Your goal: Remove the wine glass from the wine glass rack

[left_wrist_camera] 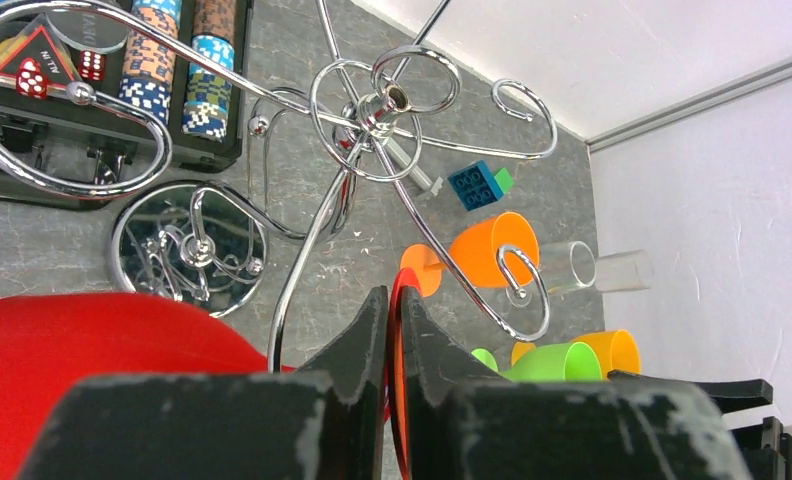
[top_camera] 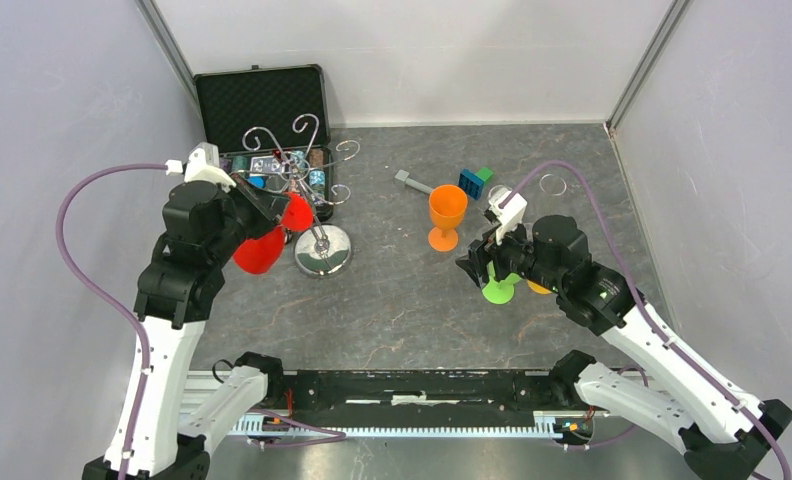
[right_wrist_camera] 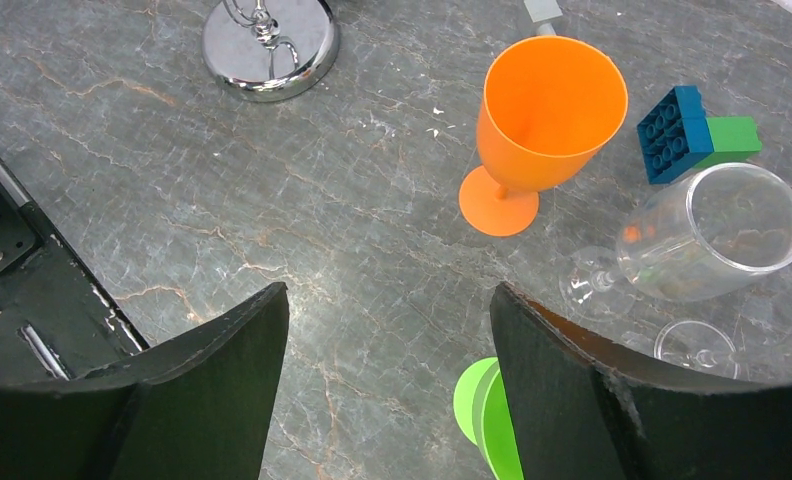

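The job looks about half done. The left gripper (left_wrist_camera: 392,312) has its fingers pressed onto the thin foot of the red glass (top_camera: 262,250), which sits edge-on between them in the left wrist view. The glass is tilted, its bowl out to the near-left of the rack (top_camera: 307,185) and just beside the shiny disc base. Its foot lies close against the wire arms, and from these angles I cannot tell whether it has slipped fully clear of its hook. What is left, in my judgement, is to draw the glass away from the wires and set it down. The right gripper (right_wrist_camera: 387,300) has its fingers spread with nothing between them and hangs over the table (right_wrist_camera: 222,220), right above a green glass (right_wrist_camera: 487,410). An orange glass (right_wrist_camera: 542,120) stands upright nearby, a clear glass (right_wrist_camera: 712,235) stands upright too, and blue and green blocks (right_wrist_camera: 692,130) sit beyond. The table is grey, veined like stone. Plain white walls (top_camera: 422,50) close it in on three sides, and an open black case (top_camera: 262,100) stands behind the rack.
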Controlling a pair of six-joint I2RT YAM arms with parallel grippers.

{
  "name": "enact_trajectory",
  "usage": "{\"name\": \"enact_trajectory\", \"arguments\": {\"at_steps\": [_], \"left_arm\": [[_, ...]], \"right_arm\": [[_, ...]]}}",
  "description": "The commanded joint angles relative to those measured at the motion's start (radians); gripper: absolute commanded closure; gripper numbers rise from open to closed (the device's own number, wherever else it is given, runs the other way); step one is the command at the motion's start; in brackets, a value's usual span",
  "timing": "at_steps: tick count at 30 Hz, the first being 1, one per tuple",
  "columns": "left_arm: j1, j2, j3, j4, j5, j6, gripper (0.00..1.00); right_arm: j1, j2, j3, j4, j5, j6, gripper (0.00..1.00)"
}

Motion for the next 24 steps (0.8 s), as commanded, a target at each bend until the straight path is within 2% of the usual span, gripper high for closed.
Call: {"name": "enact_trajectory", "arguments": {"at_steps": [1, 4, 12, 17, 24], "left_arm": [[0.002, -0.020, 0.002, 0.022, -0.021, -0.007, 0.93], [0.002, -0.032, 0.018, 0.010, -0.038, 0.013, 0.98], [0.002, -0.066, 0.046, -0.012, -0.049, 0.028, 0.98], [0.002, -0.109, 0.043, -0.011, -0.164, 0.026, 0.98], [0.002, -0.154, -0.059, 0.149, -0.231, -0.025, 0.98]], "right_arm": [[0.002, 0.004, -0.001, 0.037, -0.002, 0.003, 0.22], [0.002, 0.010, 0.004, 0.037, 0.000, 0.003, 0.22], [0.001, 0.025, 0.005, 0.043, 0.004, 0.010, 0.22], [0.002, 0.028, 0.006, 0.043, 0.005, 0.014, 0.22], [0.002, 0.035, 0.007, 0.044, 0.001, 0.023, 0.22]]}}
